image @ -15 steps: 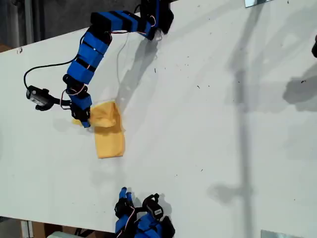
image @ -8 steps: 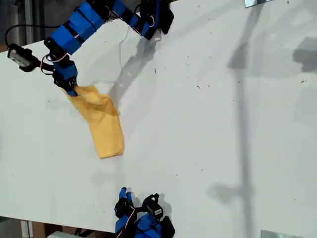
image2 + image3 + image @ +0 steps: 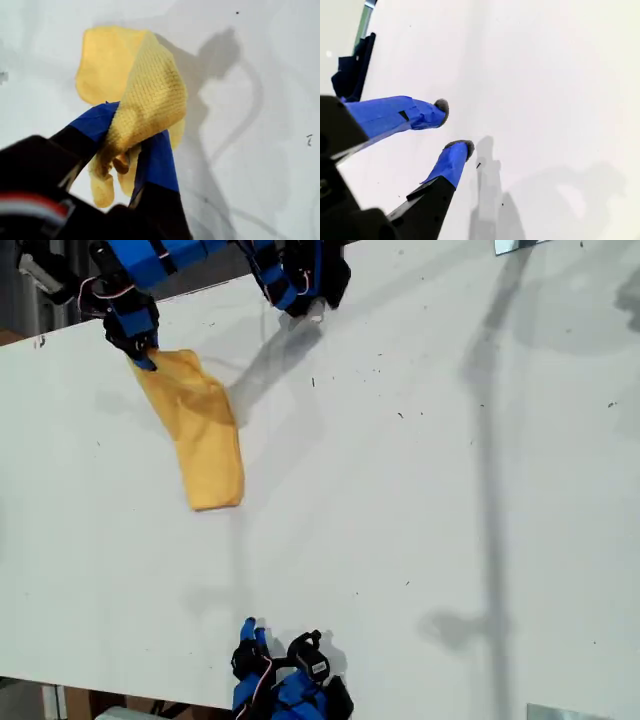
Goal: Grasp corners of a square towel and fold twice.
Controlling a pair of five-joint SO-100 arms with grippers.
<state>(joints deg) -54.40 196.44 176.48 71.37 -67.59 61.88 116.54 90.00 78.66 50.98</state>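
Note:
The yellow-orange towel (image 3: 200, 430) hangs as a folded strip from the upper left of the exterior view, its lower end reaching toward the white table. My first gripper (image 3: 146, 358) is shut on the towel's top end; in the first wrist view the bunched cloth (image 3: 150, 100) sits pinched between the blue fingers (image 3: 157, 160). My second gripper (image 3: 454, 127) stands open over bare table with nothing between its fingers; in the exterior view the second gripper (image 3: 252, 630) rests folded at the bottom edge.
The white table (image 3: 420, 500) carries small dark specks and long shadows. The first arm's base (image 3: 305, 275) stands at the exterior view's top edge. Grey plates show at that view's top right (image 3: 520, 245) and bottom right (image 3: 565, 712) corners.
My first gripper has risen and moved toward the exterior view's upper left, pulling the towel up and stretching it into a longer hanging strip. The second arm has not moved.

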